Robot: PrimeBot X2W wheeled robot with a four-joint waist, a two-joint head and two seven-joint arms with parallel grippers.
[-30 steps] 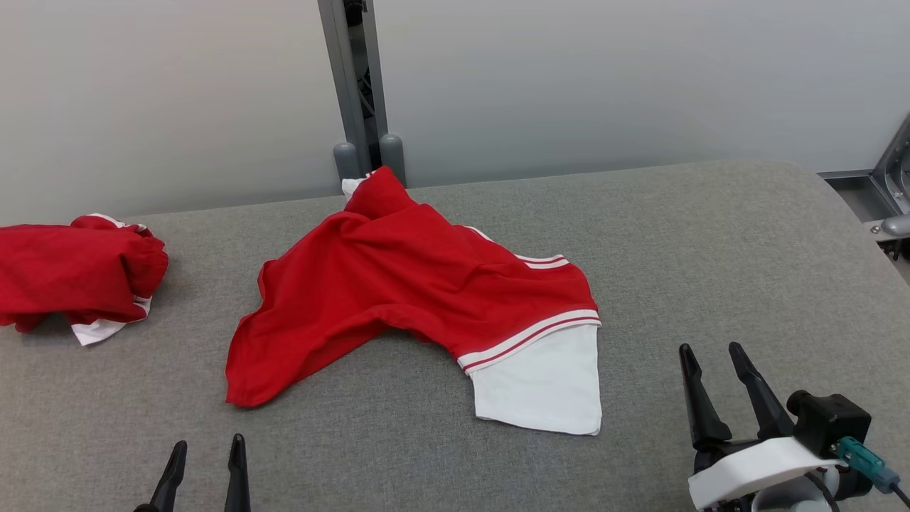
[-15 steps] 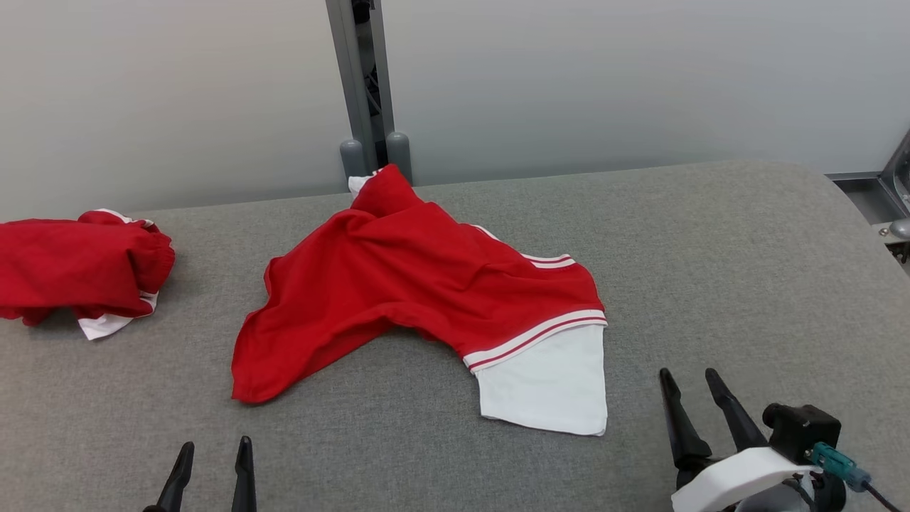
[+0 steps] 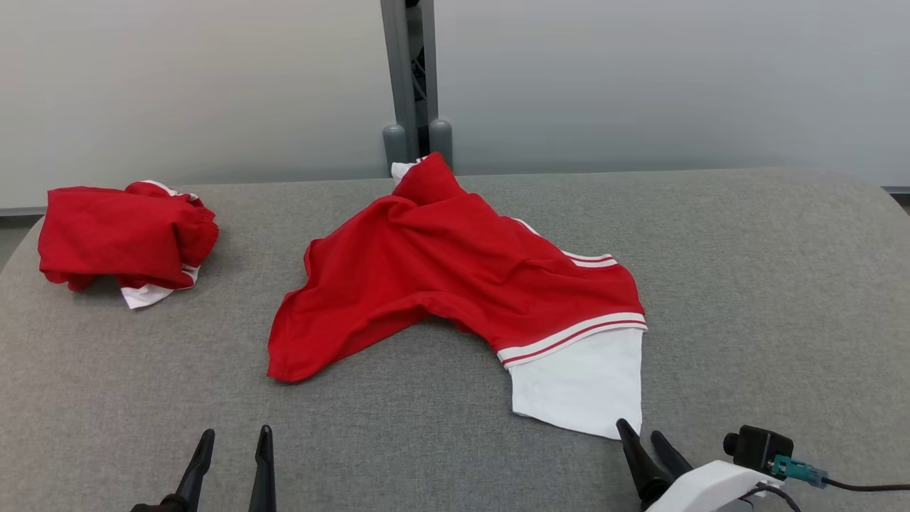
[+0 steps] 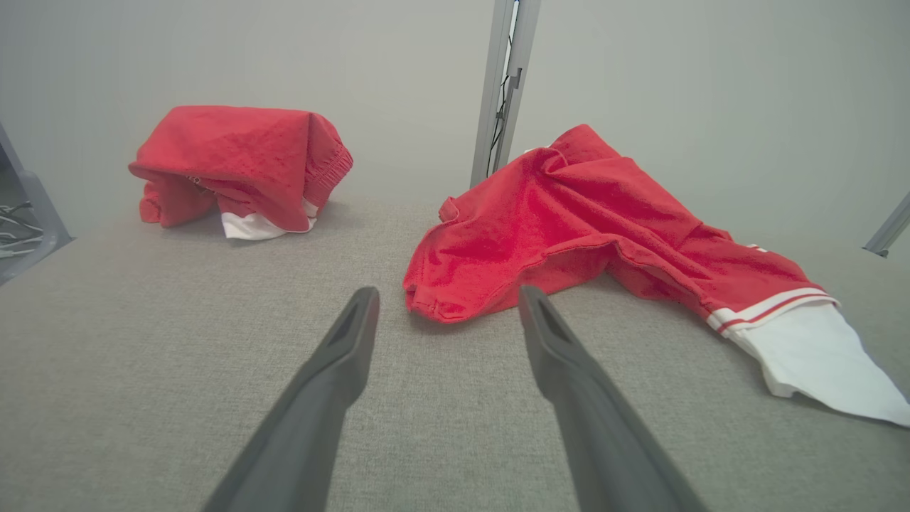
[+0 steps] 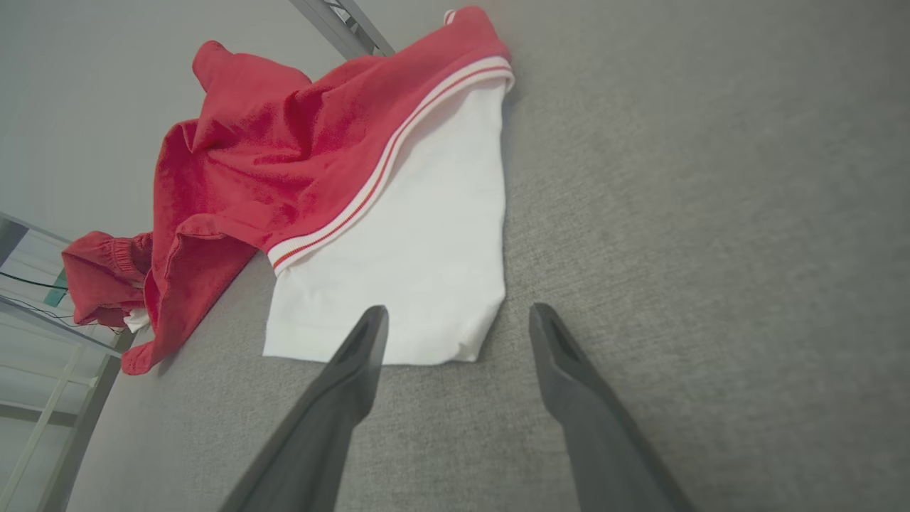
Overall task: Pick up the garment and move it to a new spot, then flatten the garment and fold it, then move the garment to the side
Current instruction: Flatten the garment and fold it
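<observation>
The garment is red with a white panel set off by white stripes, and it lies crumpled in the middle of the grey table. My left gripper stands open and empty, a short way in front of the garment's red corner. In the left wrist view, the left gripper has that corner just beyond its tips. My right gripper is open right at the white panel's near corner. In the right wrist view, the right gripper frames the white hem, not closed on it.
A second red garment lies bundled at the table's far left. A grey metal post stands behind the table against the pale wall. Bare grey cloth stretches to the right of the garment.
The head camera has turned, shifting the whole picture right. My right gripper has come left and nearer, up to the white panel's corner. Both grippers stay open; the garment lies as before.
</observation>
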